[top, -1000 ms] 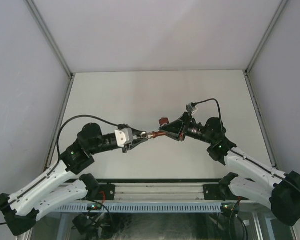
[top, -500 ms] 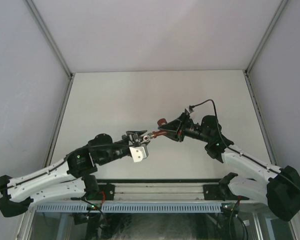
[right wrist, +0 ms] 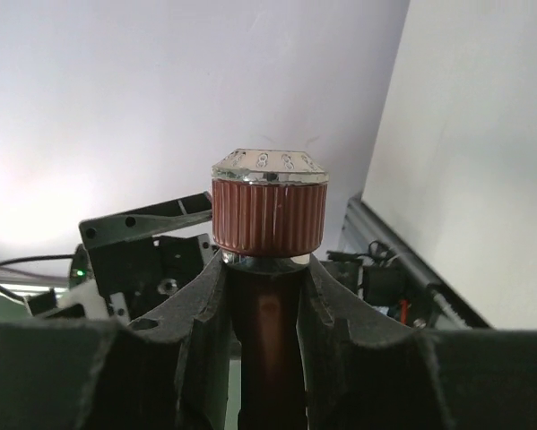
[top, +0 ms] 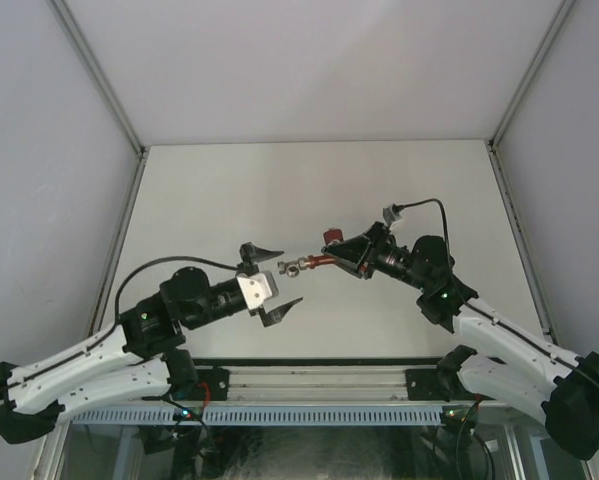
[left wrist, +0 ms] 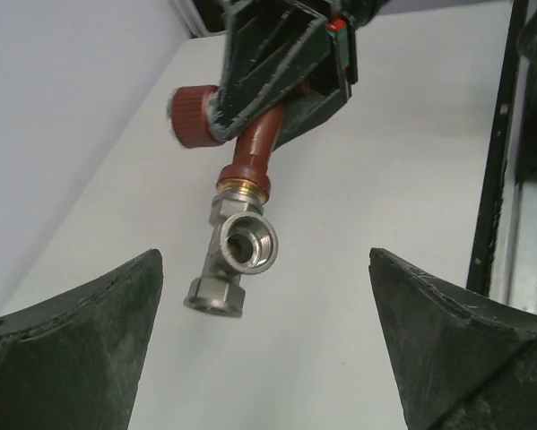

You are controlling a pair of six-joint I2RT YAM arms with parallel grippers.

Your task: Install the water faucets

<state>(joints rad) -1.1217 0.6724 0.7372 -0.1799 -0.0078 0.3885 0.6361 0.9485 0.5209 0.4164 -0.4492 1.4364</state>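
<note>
- Right claw [top: 331, 258] was clamped on the red-brown tap [left wrist: 255, 148], w/ its fingers [right wrist: 196, 322] either side of the stem. The tap was held up off the table [top: 279, 190].
- Ribbed red knob [right wrist: 270, 210] w/ a shiny faceted cap stuck out just past the right claw's fingertips in the wrist view. In the top view it sat on that claw's far side.
- Silver fitting [left wrist: 232, 255] was joined to the tap's end at a brass-coloured ring, beyond the right claw's tips and pointing toward the left claw [top: 279, 277].
- Fitting was T-shaped. One open threaded mouth faced the left wrist cam, and a hex nut sat at its lower end.
- Left claw was spread wide w/ nothing in it.
- Fitting hung just ahead of the left claw's opening, nearer the far finger, touching neither finger.
- Both claws were above the table, roughly tip to tip.
</note>
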